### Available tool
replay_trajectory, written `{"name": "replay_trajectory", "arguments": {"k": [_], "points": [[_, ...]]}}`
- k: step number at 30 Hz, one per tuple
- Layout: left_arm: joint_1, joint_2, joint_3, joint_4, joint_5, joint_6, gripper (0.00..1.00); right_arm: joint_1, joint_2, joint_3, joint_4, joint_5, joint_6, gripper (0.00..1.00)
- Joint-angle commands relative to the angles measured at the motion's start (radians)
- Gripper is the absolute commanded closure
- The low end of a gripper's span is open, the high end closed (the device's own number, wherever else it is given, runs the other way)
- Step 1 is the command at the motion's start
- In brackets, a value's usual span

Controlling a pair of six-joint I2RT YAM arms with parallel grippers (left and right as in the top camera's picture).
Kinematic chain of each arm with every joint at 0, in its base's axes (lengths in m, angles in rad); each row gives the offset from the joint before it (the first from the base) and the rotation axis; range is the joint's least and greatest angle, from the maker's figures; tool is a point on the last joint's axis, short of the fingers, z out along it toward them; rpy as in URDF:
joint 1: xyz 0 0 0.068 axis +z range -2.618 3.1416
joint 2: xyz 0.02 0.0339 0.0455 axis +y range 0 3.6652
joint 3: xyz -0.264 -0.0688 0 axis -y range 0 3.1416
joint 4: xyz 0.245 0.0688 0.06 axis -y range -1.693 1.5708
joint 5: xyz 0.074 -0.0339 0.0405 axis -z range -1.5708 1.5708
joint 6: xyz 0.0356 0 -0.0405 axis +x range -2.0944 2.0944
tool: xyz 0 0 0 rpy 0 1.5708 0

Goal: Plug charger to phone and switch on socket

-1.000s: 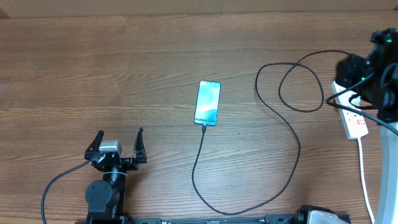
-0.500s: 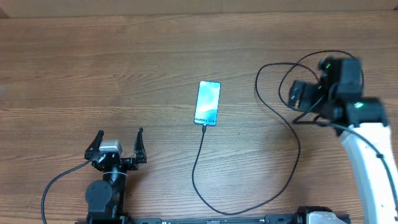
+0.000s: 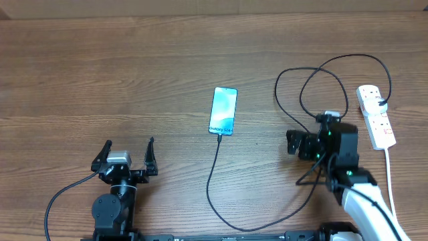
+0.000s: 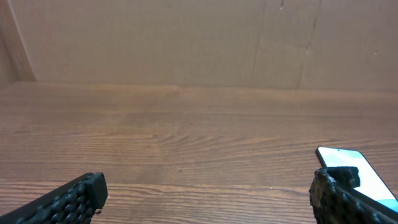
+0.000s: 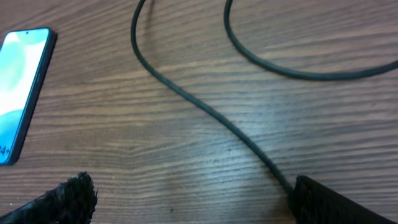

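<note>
Charger (image 3: 215, 161) in phone (image 3: 224, 110); left end effector (image 3: 130, 143) raised, right end effector (image 3: 289, 143) low, both wide, empty

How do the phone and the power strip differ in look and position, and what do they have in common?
The phone shows a lit blue-to-white screen; the power strip is white. The phone lies mid-table, the power strip near the right edge. The charger cable joins the phone at its near end, the power strip near its far end. Both lie flat, lengthwise front to back.
</note>
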Motion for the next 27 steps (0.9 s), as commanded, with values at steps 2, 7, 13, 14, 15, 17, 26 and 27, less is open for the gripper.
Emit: {"name": "replay_trajectory", "arguments": {"k": [2,7,13,14,15,17,26,27], "points": [[0.007,-0.01,-0.003,0.0,0.008,0.011,0.0,0.008,-0.052,-0.089,0.101,-0.026,-0.004,0.0],[0.007,-0.01,-0.003,0.0,0.008,0.011,0.0,0.008,-0.096,-0.178,0.198,-0.026,0.0,0.0],[0.007,-0.01,-0.003,0.0,0.008,0.011,0.0,0.008,-0.181,-0.297,0.284,-0.022,0.055,0.0],[0.007,-0.01,-0.003,0.0,0.008,0.011,0.0,0.008,-0.193,-0.308,0.29,-0.022,0.063,0.0],[0.007,-0.01,-0.003,0.0,0.008,0.011,0.0,0.008,-0.206,-0.319,0.294,-0.022,0.074,0.0],[0.007,-0.01,-0.003,0.0,0.008,0.011,0.0,0.008,-0.234,-0.338,0.302,-0.023,0.086,0.0],[0.007,-0.01,-0.003,0.0,0.008,0.011,0.0,0.008,-0.4,-0.352,0.216,-0.035,0.107,0.0],[0.007,-0.01,-0.003,0.0,0.008,0.011,0.0,0.008,-0.424,-0.352,0.193,-0.034,0.106,0.0]]}}
